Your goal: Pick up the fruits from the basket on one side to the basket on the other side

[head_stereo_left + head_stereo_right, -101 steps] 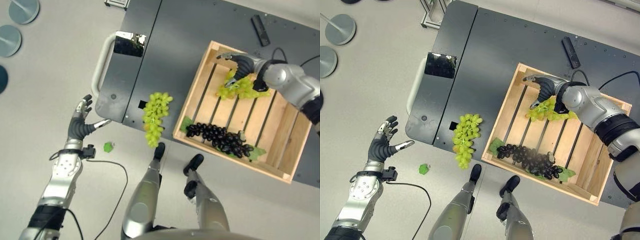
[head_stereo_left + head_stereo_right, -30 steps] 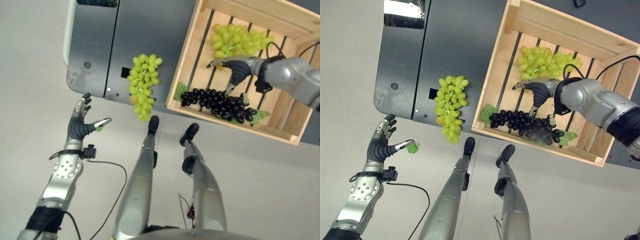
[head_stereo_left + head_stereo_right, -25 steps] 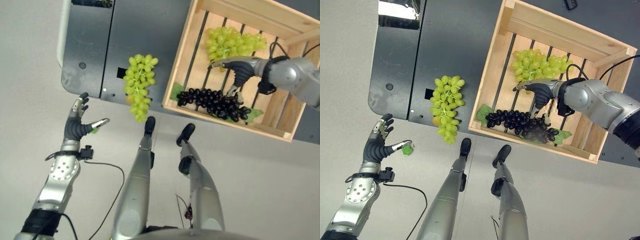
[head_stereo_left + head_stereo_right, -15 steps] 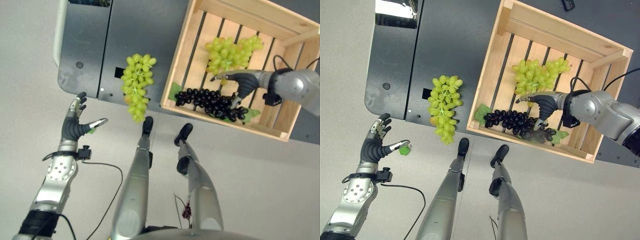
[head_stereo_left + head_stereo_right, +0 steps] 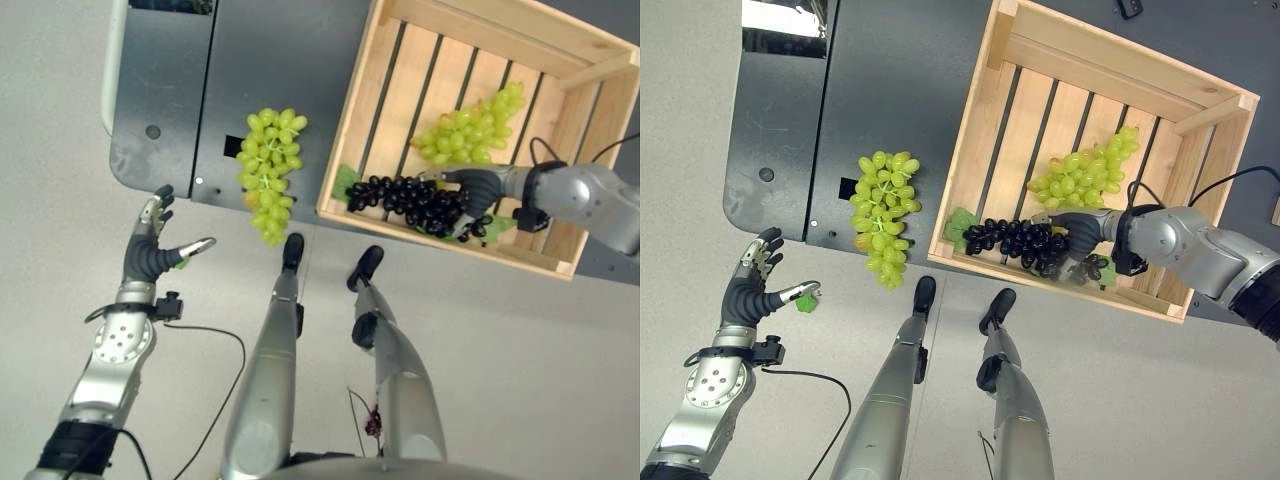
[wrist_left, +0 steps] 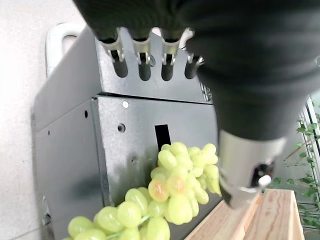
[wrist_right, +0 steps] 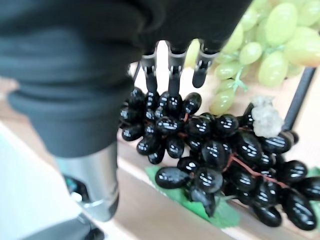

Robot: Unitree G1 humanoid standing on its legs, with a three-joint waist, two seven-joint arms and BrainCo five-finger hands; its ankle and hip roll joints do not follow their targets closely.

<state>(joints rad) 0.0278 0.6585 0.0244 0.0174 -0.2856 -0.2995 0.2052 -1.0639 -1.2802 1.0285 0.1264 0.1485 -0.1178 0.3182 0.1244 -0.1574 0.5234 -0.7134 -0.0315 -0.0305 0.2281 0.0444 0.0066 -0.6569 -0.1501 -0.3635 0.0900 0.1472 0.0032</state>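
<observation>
Black grapes: glossy dark bunch (image 5: 1025, 244) along the near wall of the slatted wooden crate (image 5: 1110, 66); long axis parallel to that wall
Right hand (image 5: 1077, 232): directly above the bunch's right half; fingers open, not yet gripping
Left hand (image 5: 752, 287): well apart, open, empty

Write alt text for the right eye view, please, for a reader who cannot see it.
The robot's right hand reaches down onto a bunch of black grapes at the near edge of a wooden crate, with a bunch of green grapes just behind. A second green bunch lies outside on the dark metal table, and the left hand hangs open over the floor.
</observation>
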